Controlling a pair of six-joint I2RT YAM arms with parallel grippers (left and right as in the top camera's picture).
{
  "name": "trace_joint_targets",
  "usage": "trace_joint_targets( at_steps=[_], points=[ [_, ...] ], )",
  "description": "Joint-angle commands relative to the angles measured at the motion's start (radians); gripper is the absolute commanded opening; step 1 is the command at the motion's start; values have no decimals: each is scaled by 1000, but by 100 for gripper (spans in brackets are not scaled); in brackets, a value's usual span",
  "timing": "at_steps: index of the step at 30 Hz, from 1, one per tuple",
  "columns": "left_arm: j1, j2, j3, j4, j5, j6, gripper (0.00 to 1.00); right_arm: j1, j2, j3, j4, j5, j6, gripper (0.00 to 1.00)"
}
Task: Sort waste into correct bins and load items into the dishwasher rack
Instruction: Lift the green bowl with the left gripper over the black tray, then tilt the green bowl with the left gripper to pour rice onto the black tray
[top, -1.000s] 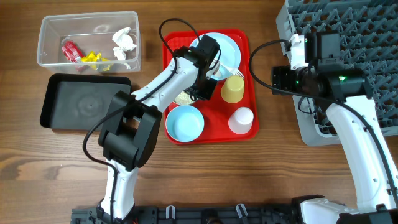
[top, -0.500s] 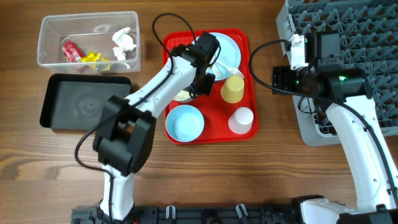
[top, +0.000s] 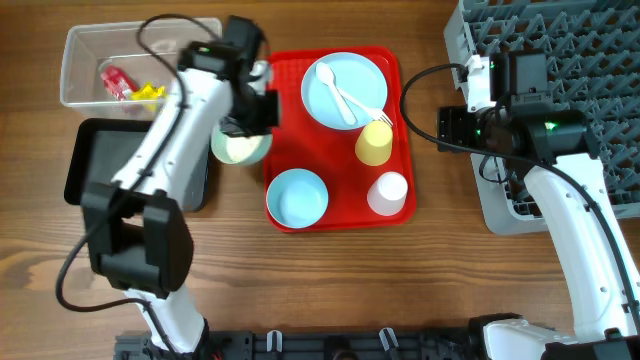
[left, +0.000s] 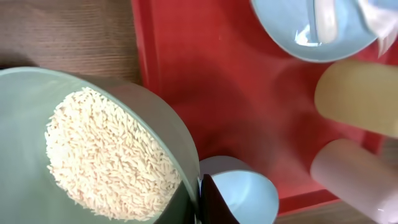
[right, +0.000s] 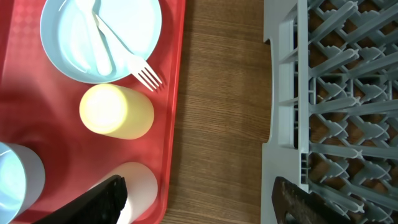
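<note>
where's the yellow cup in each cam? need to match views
Overhead: yellow cup right of centre on the red tray, below the pale blue plate.
Left wrist: cup at right edge, blurred.
Right wrist: cup left of centre.
Shared landmark: the plate, next to it in all three.

White arm links (top: 585, 240), black joints (top: 135, 240), looping black cables (top: 403, 100) (several green lights (top: 549, 127) glowing).

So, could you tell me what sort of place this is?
Likely a tabletop dish-clearing test setup: a red tray of used dishes, a grey dishwasher rack, and a clear tub holding wrappers.
</note>
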Motion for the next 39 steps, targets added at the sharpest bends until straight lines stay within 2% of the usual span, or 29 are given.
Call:
trace_joint_targets(
  at_steps=[1,5,11,20,25,34,39],
  points=[
    [112,-23,14,-15,174,63,4,-4,1,14,-4,0,11,77],
    [226,-23,14,-43,205,120,4,-4,1,14,-4,-1,13,77],
    [390,-23,14,-45,335,245,4,-4,1,14,-1,-1,15,77],
    [627,-21,-7,-80,634,338,4,-4,1,14,3,-1,17,77],
    [675,-20,-73,-104,703,397,4,-4,1,14,4,-1,18,77],
    [689,-20,-181,-160,719,510,4,-4,1,14,6,-1,18,77],
    [716,-20,-182,-271,824,653,4,-4,1,14,3,-1,18,77]
  ],
)
